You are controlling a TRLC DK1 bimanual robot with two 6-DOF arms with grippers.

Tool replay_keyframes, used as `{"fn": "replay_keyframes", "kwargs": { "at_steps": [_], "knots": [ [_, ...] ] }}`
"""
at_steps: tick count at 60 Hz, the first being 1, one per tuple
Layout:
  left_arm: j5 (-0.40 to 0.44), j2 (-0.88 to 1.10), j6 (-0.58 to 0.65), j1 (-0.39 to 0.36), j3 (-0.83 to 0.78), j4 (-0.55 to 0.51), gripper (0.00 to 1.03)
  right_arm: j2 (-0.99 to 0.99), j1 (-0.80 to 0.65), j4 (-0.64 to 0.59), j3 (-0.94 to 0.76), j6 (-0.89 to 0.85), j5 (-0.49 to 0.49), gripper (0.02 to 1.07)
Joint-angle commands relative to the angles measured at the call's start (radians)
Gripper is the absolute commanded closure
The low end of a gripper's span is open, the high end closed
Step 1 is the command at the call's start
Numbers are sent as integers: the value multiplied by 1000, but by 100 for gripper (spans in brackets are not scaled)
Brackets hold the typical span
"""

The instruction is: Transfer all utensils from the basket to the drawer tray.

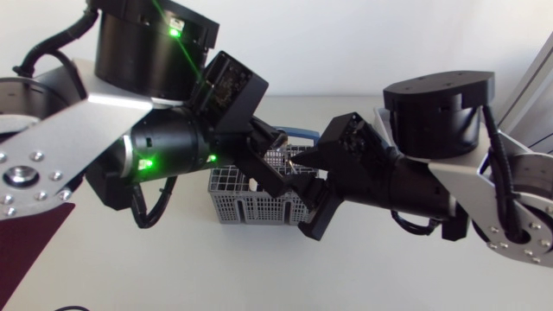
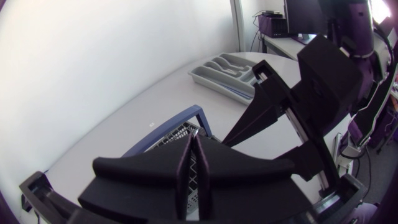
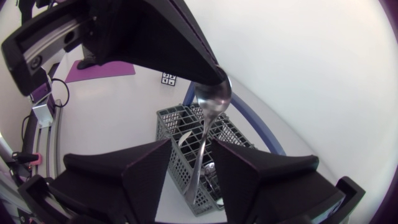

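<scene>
Pinching shiny metal spoon point(image 3: 213, 99) by bowl, left gripper point(image 2: 194, 146) clamped tight; slim handle hangs between spread wedge fingers of right gripper point(image 3: 191, 146), above grey lattice basket point(image 3: 164, 119).

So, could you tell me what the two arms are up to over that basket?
Both arms meet above the grey basket. The left gripper is shut on a spoon, pinching its bowl, with the handle hanging toward the basket. The right gripper is open, its fingers either side of the handle, so it looks like a handover. The drawer tray sits further along the table, and looks empty.
</scene>
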Motion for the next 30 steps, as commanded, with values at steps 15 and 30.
{"fn": "replay_keyframes", "kwargs": {
  "at_steps": [15,30],
  "knots": [
    [40,16,-37,7,35,-19,100,70,-6,39,64,29,32,86],
    [43,14,-41,10,35,-20,100,86,-28,8,77,26,15,101]
  ]
}}
